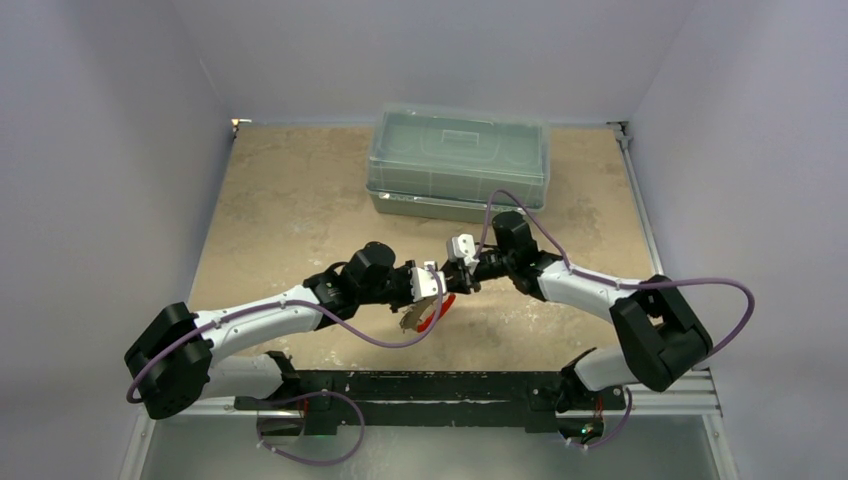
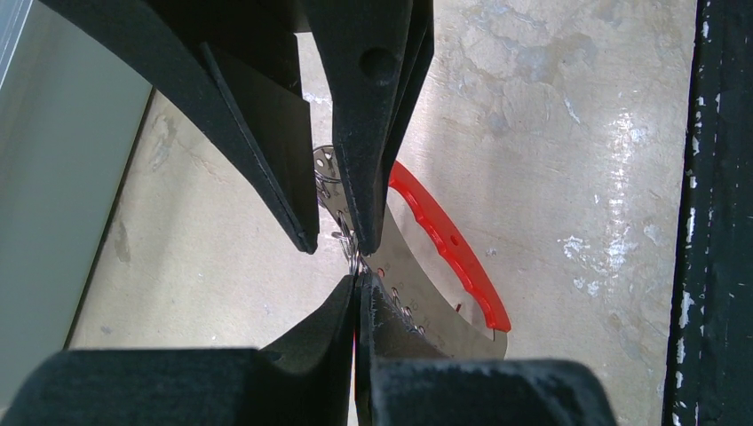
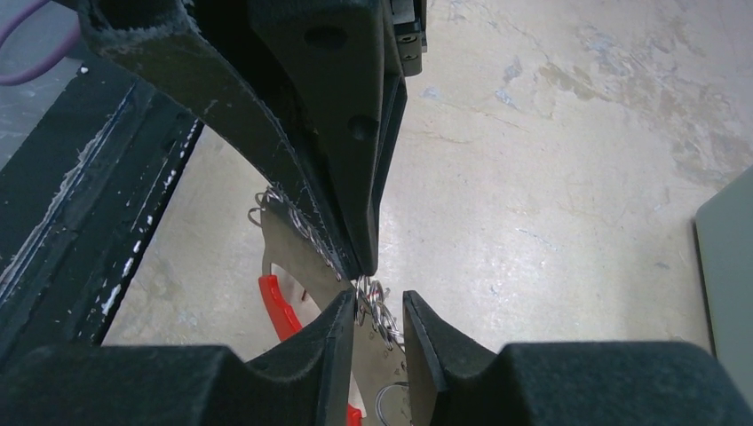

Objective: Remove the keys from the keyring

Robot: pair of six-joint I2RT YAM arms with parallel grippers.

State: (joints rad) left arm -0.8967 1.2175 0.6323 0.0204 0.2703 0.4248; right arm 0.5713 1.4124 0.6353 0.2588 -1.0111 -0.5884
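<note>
The keyring [image 1: 424,313], a grey metal crescent plate with a red outer edge [image 2: 448,241], hangs above the table between the two arms. My left gripper [image 2: 360,282] is shut on its upper inner edge, where small wire loops [image 2: 330,182] sit. My right gripper [image 3: 379,306] comes from the opposite side. Its jaws are open, straddling the plate's edge and a cluster of wire loops [image 3: 376,300]; one fingertip [image 3: 344,306] touches the plate, the other stands apart. I cannot make out the keys among the loops. In the top view both grippers [image 1: 432,283] [image 1: 453,279] meet tip to tip.
A large clear plastic box [image 1: 458,160] stands at the back of the tan table. The black mounting rail [image 1: 420,385] runs along the near edge, in front of the keyring. White walls close in the left and right sides.
</note>
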